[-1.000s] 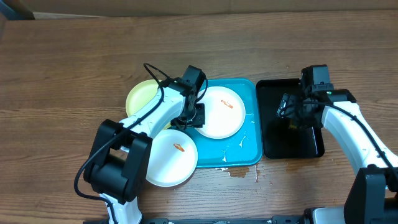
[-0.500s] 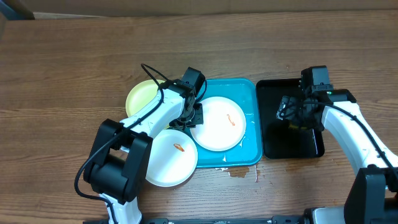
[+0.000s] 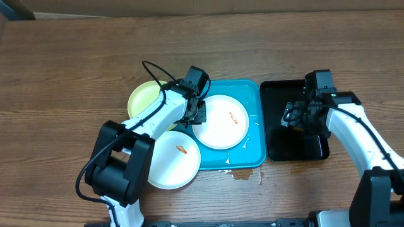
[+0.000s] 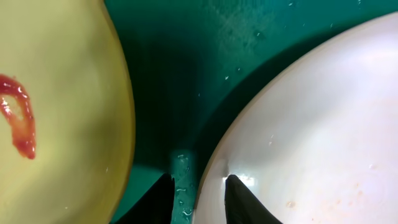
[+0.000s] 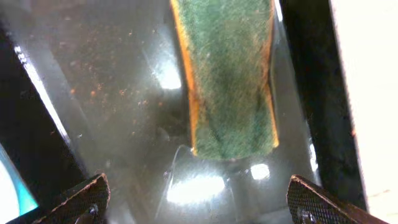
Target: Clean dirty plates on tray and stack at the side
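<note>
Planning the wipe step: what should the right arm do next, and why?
Probably lower the right gripper and close on the sponge: its jaws stand wide open over it, it lies loose in the wet black tray, and the white plate shows an unwiped orange smear.

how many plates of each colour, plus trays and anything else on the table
white plates: 2
yellow-green plate: 1
turquoise tray: 1
black tray: 1
sponge: 1
total: 6
</note>
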Controlling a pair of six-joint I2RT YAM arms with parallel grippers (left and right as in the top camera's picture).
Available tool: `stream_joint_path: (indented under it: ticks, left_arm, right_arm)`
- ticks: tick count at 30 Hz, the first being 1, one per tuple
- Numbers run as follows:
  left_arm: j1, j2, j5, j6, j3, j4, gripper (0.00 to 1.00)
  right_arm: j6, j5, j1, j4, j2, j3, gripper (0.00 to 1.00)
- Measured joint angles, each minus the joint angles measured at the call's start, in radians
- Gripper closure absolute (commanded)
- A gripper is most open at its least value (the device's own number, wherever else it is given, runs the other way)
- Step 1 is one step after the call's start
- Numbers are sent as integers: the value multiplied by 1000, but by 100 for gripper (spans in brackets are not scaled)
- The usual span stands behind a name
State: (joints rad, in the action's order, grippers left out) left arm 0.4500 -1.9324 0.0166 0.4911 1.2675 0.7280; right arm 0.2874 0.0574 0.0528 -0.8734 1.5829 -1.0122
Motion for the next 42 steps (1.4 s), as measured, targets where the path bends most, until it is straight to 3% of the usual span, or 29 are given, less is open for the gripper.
stream_joint_path:
  ticks: [9,16,18,21,23,35,38,39,40,41,42]
  left_arm:
    - [0,0,3,-1,-1,-22,96]
    - [0,0,3,8,-1,-45,96]
    - [0,0,3,16,-1,-45,96]
    - [0,0,3,31,-1,-49,74]
    - [0,0,3,37,-1,-50,69]
    - [0,0,3,42,-1,-52,64]
    - [0,0,3,42,-1,-51,64]
    - [0,0,3,42,-1,-51,63]
    - [0,0,3,42,-1,-51,63]
    - [0,0,3,42,-1,-51,63]
    - [0,0,3,42,-1,-51,63]
  right_arm:
    - [0,58,0,164,0,91,8]
    - [0,63,0,156,0,91,8]
    - [0,63,0,153,0,91,8]
    - [0,63,0,166,0,93,8]
    - [0,63,0,183,0,102,8]
    - [0,63,0,246,0,152,12]
    - [-3,65,0,327,0,197,27]
    - [-6,67,0,348,0,214,40]
    - [-3,70,0,356,0,223,59]
    - [-3,73,0,358,0,230,72]
    - [-2,75,0,357,0,233,78]
